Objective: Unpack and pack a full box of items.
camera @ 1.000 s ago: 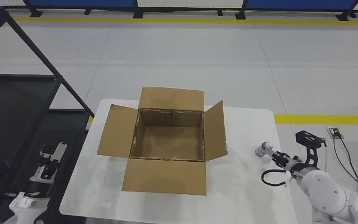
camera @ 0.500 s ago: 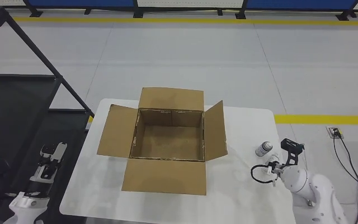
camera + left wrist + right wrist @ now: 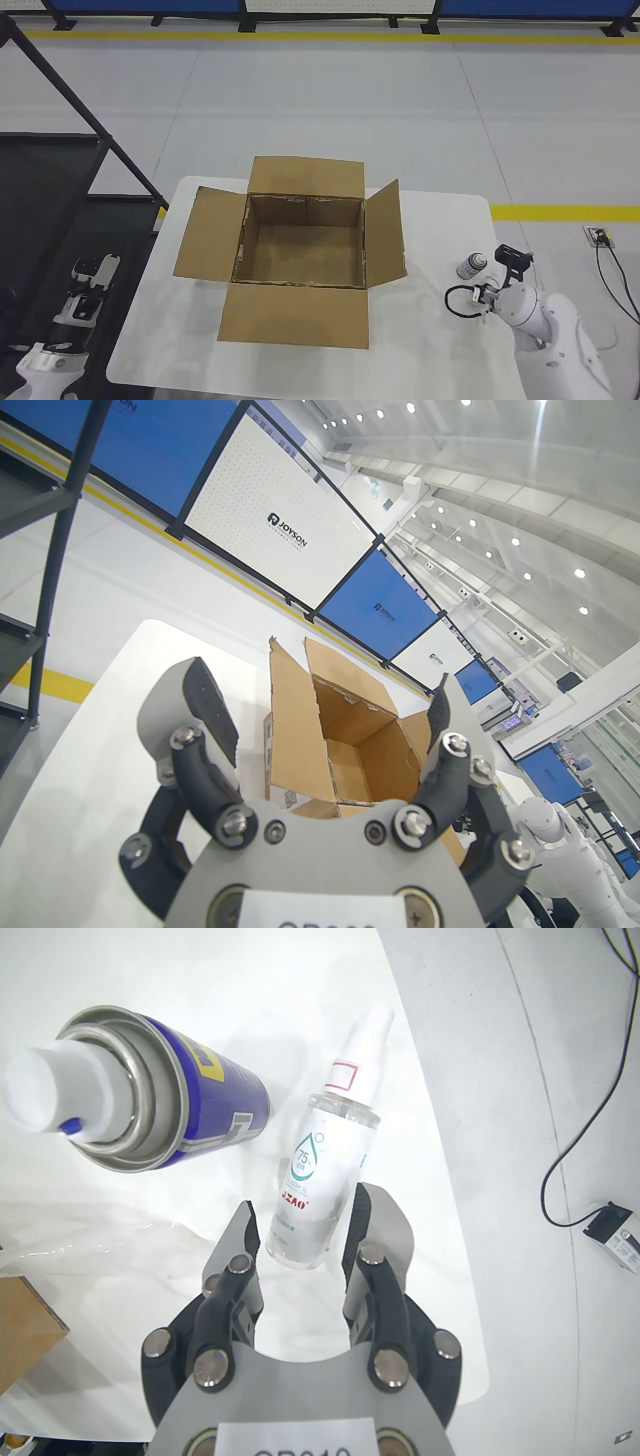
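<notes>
Cardboard box (image 3: pixel 305 255) standing near the middle of the white bench (image 3: pixel 440 220), all four flaps folded outward and its mouth facing up. To one side of the box, near the bench edge, a blue spray can (image 3: pixel 165 1098) with a white nozzle stands upright; just beside it a clear spray bottle (image 3: pixel 320 1163) with a white cap lies on its side on the bench, cap pointing away from the wrist camera. The right pincer (image 3: pixel 305 1218) hangs low over the bottle's base end, partly open, one finger on either side of the bottle; a narrow gap shows at one finger, and contact at the other cannot be judged, so the bottle is straddled rather than clamped. A sheet of crumpled clear film (image 3: pixel 75 1238) lies on the bench between the can and a corner of the box. The left pincer (image 3: pixel 320 680) is spread wide and holds nothing; it sits beyond the opposite end of the bench, well apart from the box, its dark pads (image 3: pixel 210 705) facing the box from that side. A power adapter (image 3: pixel 612 1238) with its black cable lies on the floor beyond the bench edge.
</notes>
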Motion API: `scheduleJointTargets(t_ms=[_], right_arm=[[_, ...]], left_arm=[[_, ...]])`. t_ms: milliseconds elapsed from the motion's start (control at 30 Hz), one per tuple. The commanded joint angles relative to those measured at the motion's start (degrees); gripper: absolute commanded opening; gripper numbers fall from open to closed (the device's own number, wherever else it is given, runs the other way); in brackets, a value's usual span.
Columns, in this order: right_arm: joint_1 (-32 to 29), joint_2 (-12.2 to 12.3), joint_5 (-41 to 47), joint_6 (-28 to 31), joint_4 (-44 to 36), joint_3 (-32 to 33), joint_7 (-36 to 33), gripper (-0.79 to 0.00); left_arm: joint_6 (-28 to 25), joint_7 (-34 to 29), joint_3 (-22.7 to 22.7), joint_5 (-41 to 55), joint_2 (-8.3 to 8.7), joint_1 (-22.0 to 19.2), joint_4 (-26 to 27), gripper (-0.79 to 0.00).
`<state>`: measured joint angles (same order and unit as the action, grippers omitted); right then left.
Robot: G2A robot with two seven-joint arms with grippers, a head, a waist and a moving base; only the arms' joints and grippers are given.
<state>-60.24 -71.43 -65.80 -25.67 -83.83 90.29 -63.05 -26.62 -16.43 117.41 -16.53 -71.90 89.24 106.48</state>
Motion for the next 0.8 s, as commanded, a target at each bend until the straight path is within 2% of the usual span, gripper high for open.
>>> scheduleJointTargets(t_ms=[0,633,733,767], right_arm=[[0.50,-0.03,-0.38,-0.07,0.78,-0.57,-0.03,-0.394],[4.07,-0.14,-2.76,-1.68,6.87,-2.75,-0.91,-0.416],[4.16,-0.15,-2.19,-1.79,7.48,-2.56,-0.57,-0.453],[4.14,-0.15,-2.02,-1.91,7.56,-2.43,-0.38,-0.508]], left_arm=[[0.00,0.00,0.00,0.00,0.00,0.00,0.00,0.000],[0.00,0.00,0.00,0.00,0.00,0.00,0.00,0.000],[0.00,0.00,0.00,0.00,0.00,0.00,0.00,0.000],[0.00,0.00,0.00,0.00,0.00,0.00,0.00,0.000]])
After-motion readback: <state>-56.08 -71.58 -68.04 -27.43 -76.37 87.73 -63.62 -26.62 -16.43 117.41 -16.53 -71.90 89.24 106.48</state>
